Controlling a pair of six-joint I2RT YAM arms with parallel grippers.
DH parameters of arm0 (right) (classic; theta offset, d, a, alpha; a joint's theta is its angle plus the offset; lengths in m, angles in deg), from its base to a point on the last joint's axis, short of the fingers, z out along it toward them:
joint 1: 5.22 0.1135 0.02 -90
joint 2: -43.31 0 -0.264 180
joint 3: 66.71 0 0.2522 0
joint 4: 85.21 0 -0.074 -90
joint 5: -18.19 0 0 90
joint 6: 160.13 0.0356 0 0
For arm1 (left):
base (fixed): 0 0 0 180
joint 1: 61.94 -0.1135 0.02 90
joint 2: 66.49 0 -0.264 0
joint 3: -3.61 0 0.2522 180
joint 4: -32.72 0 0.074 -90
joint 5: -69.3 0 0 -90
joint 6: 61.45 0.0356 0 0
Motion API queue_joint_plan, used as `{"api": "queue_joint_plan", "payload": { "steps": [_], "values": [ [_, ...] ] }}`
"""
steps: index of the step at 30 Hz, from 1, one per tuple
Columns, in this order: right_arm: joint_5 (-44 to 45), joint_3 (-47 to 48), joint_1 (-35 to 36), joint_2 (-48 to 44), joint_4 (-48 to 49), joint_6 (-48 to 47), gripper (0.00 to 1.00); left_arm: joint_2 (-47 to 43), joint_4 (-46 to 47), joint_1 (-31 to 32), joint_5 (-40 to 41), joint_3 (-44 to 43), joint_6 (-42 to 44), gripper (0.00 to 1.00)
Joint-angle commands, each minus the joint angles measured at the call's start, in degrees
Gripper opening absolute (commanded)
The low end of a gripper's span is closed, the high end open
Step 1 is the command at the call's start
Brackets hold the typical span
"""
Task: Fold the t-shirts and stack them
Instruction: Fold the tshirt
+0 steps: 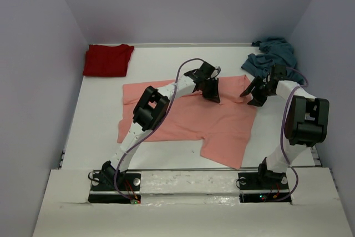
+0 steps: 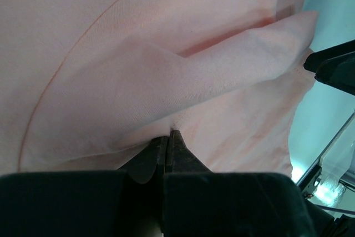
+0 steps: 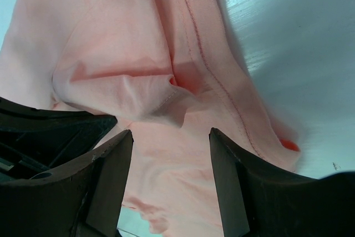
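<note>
The salmon-pink t-shirt [image 1: 188, 120] lies spread on the white table. My left gripper [image 1: 212, 94] is at its far edge, shut on a pinched fold of the pink cloth [image 2: 183, 81]. My right gripper [image 1: 255, 97] is open over the shirt's far right corner, with pink cloth [image 3: 166, 81] between and below its fingers [image 3: 236, 176]. The dark red t-shirt [image 1: 108, 59] lies folded at the far left. The teal-blue t-shirt [image 1: 272, 55] is crumpled at the far right.
Lavender walls close in the table [image 1: 100, 120] on the left, back and right. The right gripper shows as a dark shape in the left wrist view [image 2: 333, 70].
</note>
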Motion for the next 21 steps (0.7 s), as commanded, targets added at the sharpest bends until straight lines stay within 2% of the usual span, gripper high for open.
{"api": "queue_joint_plan", "payload": {
  "steps": [1,11,12,16,17,21],
  "values": [
    [0.37,1.6,-0.41,-0.06,1.62,-0.88,0.63,-2.2,-3.01,0.13,-2.45,-1.8,0.48,0.02],
    [1.16,1.25,-0.41,0.56,1.71,-1.23,0.63,-5.27,-4.16,-0.13,-4.12,-0.84,-0.22,0.02],
    [1.25,1.16,-0.41,1.0,1.88,-1.23,0.55,-5.45,-4.24,-0.13,-4.38,-0.92,-0.48,0.02],
    [1.51,0.99,-0.41,2.14,2.59,-1.15,0.36,-6.33,-4.68,-0.31,-5.18,-1.19,-1.1,0.02],
    [1.43,1.07,-0.41,2.4,2.76,-1.14,0.27,-6.68,-4.6,-0.4,-5.18,-1.27,-1.1,0.02],
    [1.77,1.25,-0.41,3.9,3.03,-1.14,0.03,-7.03,-5.03,-0.84,-5.97,-1.36,-1.36,0.03]
  ]
}}
